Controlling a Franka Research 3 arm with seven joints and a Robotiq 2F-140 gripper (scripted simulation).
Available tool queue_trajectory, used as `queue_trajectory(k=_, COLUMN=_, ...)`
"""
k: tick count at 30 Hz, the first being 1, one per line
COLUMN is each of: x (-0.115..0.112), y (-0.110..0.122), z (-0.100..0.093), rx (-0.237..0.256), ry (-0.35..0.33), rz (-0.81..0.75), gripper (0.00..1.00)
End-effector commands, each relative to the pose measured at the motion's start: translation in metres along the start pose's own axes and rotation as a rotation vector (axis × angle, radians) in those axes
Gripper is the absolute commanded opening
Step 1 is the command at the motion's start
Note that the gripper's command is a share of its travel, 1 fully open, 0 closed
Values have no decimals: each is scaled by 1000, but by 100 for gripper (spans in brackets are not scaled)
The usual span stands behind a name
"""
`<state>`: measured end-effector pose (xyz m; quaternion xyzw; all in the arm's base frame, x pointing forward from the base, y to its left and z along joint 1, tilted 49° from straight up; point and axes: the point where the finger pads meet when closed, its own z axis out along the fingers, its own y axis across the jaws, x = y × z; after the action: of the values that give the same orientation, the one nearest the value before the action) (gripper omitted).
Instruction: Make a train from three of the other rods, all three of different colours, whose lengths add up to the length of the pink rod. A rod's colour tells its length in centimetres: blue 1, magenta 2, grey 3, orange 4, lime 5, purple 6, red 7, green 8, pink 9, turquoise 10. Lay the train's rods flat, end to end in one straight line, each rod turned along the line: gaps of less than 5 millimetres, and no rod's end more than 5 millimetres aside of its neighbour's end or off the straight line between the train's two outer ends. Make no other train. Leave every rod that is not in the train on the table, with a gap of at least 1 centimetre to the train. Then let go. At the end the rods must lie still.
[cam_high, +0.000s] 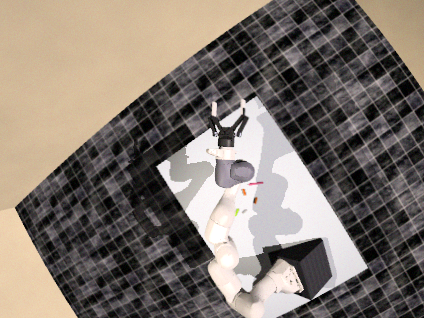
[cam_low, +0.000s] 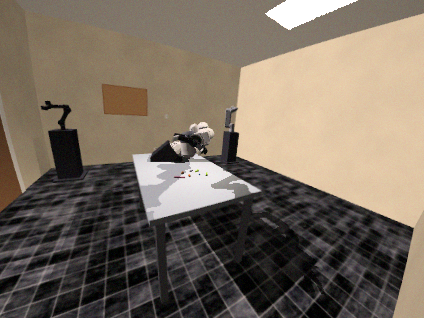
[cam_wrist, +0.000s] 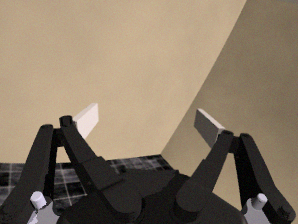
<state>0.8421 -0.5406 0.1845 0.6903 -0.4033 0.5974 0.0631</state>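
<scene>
Small rods lie near the middle of the white table (cam_high: 260, 195). In the top view I see a pink rod (cam_high: 255, 184), two orange rods (cam_high: 244, 191) (cam_high: 255, 200), a lime rod (cam_high: 237, 212) and a grey rod (cam_high: 244, 211). The arm may hide other rods. In the exterior view they are tiny specks; the pink rod (cam_low: 179, 177) lies left of the others. My gripper (cam_high: 228, 106) is open and empty, held high and away from the rods. In the wrist view the gripper (cam_wrist: 148, 123) points at the wall, and no rod shows there.
A black box (cam_high: 302, 265) holds the arm's base at one end of the table. In the exterior view, other arms on dark pedestals (cam_low: 65, 152) (cam_low: 229, 142) stand by the far wall.
</scene>
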Motion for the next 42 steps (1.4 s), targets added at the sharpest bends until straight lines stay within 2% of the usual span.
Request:
queue_trajectory(k=1, x=0, y=0, z=0, rx=0, ry=0, rz=0, gripper=100)
queue_trajectory(k=19, x=0, y=0, z=0, rx=0, ry=0, rz=-1, gripper=100)
queue_trajectory(k=23, x=-2, y=8, z=-3, rx=-2, ry=-11, rz=-24, gripper=100)
queue_trajectory(k=30, x=-25, y=45, z=-24, rx=6, ry=-95, rz=-134, gripper=100)
queue_trajectory(k=34, x=-25, y=45, z=-24, rx=6, ry=-95, rz=-134, gripper=100)
queue_trajectory(k=37, x=-46, y=61, z=-41, rx=22, ry=-157, rz=-183, gripper=100)
queue_trajectory(k=39, x=-46, y=61, z=-41, rx=22, ry=-157, rz=-183, gripper=100)
queue_trajectory(k=40, x=-59, y=69, z=-53, rx=34, ry=-196, rz=-207, gripper=100)
queue_trajectory(k=42, x=-59, y=69, z=-53, rx=34, ry=-196, rz=-207, gripper=100)
